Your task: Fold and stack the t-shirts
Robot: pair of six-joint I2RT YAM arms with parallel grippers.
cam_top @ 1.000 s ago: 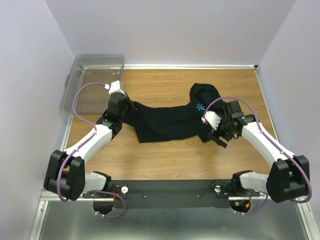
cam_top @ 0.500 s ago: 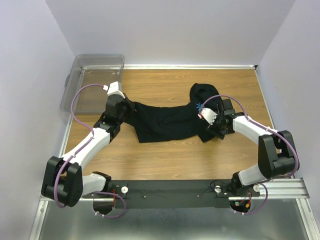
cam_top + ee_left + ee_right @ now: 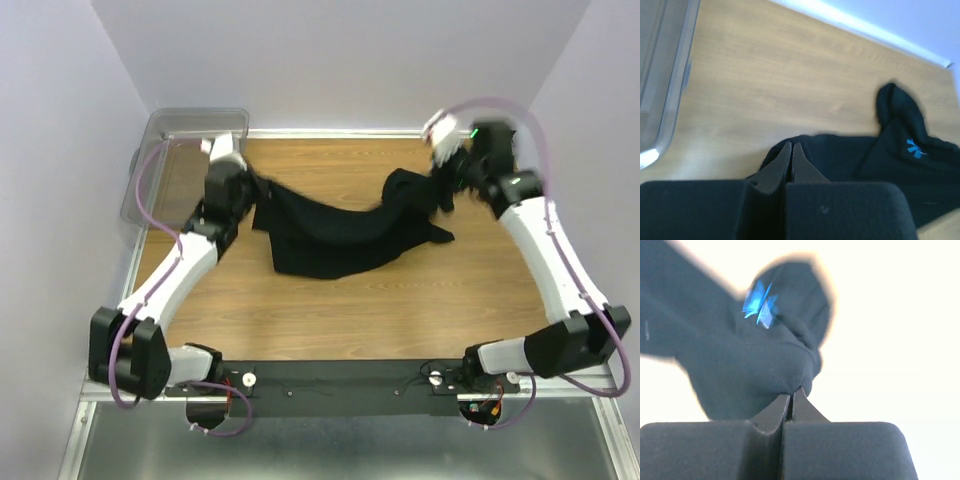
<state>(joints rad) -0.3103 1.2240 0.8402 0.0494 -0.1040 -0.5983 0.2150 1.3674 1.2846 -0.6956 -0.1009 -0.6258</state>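
- Top view: a black t-shirt (image 3: 335, 235) is seen stretched across the far half of the wooden table (image 3: 330, 320), strung between the two arms.
- Its left end is pinched by the left gripper (image 3: 252, 188), which is placed just beside the clear plastic bin (image 3: 190, 128) at the far left corner.
- Its right end is bunched up and gripped by the right gripper (image 3: 442, 190), near the far right part of the table.
- The middle of the cloth is seen to sag in a curve between the two holds; whether the lower edge touches the wood cannot be told.
- Left wrist view: the left gripper (image 3: 791, 152) is shown with its two fingers pressed together, and a fold of the t-shirt (image 3: 865, 160) is caught at their tips.
- A small blue mark (image 3: 913, 148) is shown on the cloth towards the right, with a rounded hump of fabric above it.
- The table (image 3: 765, 75) is seen beyond the fingers, and the wall of the bin (image 3: 667, 95) at the left edge.
- Right wrist view: the right gripper (image 3: 791, 401) is likewise closed tight, with a thin fold of the t-shirt (image 3: 735, 365) clamped between the tips.
- The blue mark (image 3: 760, 302) is seen on the cloth above the fingers; the background is washed out bright.
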